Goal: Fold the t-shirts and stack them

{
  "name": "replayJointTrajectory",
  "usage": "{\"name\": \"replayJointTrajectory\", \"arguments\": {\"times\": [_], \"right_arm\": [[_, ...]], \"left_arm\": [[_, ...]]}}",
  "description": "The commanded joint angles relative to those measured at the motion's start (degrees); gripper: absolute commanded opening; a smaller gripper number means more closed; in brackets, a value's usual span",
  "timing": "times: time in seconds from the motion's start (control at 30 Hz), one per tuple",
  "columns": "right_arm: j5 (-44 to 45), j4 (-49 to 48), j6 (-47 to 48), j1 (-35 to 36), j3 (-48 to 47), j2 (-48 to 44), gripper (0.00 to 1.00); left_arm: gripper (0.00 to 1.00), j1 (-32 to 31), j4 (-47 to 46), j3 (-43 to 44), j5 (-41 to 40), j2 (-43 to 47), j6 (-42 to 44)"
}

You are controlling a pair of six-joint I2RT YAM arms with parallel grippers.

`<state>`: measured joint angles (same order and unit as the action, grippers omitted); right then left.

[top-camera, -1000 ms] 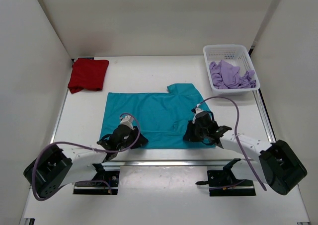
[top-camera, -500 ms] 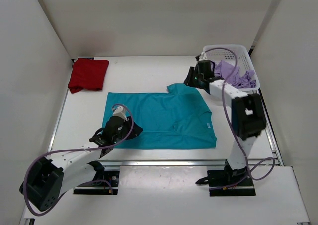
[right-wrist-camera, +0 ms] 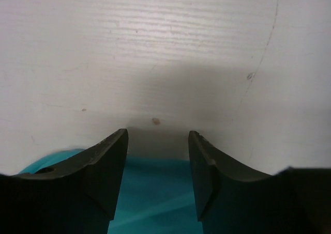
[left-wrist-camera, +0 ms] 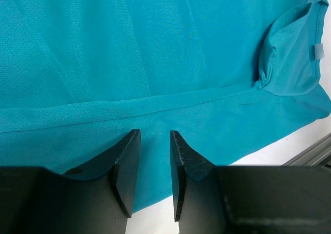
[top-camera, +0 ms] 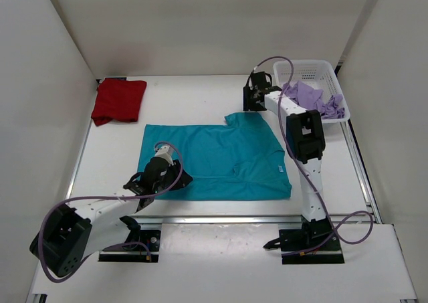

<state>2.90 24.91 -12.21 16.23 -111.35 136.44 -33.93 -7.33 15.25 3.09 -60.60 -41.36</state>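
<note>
Nearest, the left gripper (left-wrist-camera: 154, 164) sits low over the flat teal t-shirt (top-camera: 221, 159), a fine mesh knit, its black fingers narrowly apart by a seam. Farther out, the right gripper (right-wrist-camera: 158, 141) hangs partly open at the teal sleeve's edge. Beyond, the red t-shirt (top-camera: 119, 100) lies folded square and the lavender t-shirt (top-camera: 311, 102) sits crumpled in the white lattice basket (top-camera: 304, 65).

The top camera looks down from above and behind the arm bases, far enough back to take in the whole table (top-camera: 194, 99). The left wrist camera hangs close over the teal shirt (left-wrist-camera: 155, 53), facing down past the left gripper (left-wrist-camera: 152, 141). The right wrist camera sits very near the tabletop, looking past the right gripper (right-wrist-camera: 158, 141) and over the shirt's edge onto bare white surface. All three views share that shirt.
</note>
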Motion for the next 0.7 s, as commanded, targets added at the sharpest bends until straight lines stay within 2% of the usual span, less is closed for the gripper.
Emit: {"name": "replayJointTrajectory", "arguments": {"times": [0.0,0.23,0.27,0.3,0.37,0.43,0.53,0.67], "right_arm": [[0.89,5.24,1.57,1.53,-0.81,-0.91,0.49],[-0.96,2.08,-0.36,2.14,9.48,-10.05,0.47],[-1.66,2.34,-0.62,1.88,10.62,-11.45,0.39],[-2.10,1.56,-1.67,2.22,12.45,-14.85,0.19],[-0.89,0.41,-1.42,2.66,14.66,-16.98,0.05],[1.40,-4.32,-1.68,4.24,21.75,-20.68,0.00],[4.30,-10.64,-3.25,6.09,31.59,-28.76,0.00],[0.72,-18.57,-5.54,7.15,45.14,-37.73,0.00]], "left_arm": [[0.40,-0.34,-2.25,0.84,1.04,-0.13,0.15],[0.40,-0.96,-1.98,0.75,0.60,0.92,-0.38],[0.40,-1.13,-1.90,0.84,0.08,1.18,-0.38],[0.40,-1.57,-1.20,0.93,-0.19,1.27,-0.56],[0.39,-1.48,-1.54,0.84,-0.46,1.62,-0.47],[0.39,-1.66,-1.72,0.49,-0.28,1.62,-1.00],[0.40,-1.93,-2.42,-0.13,-0.63,1.71,-0.91],[0.40,-1.66,-2.95,-0.65,-0.63,1.80,-1.53]]}}
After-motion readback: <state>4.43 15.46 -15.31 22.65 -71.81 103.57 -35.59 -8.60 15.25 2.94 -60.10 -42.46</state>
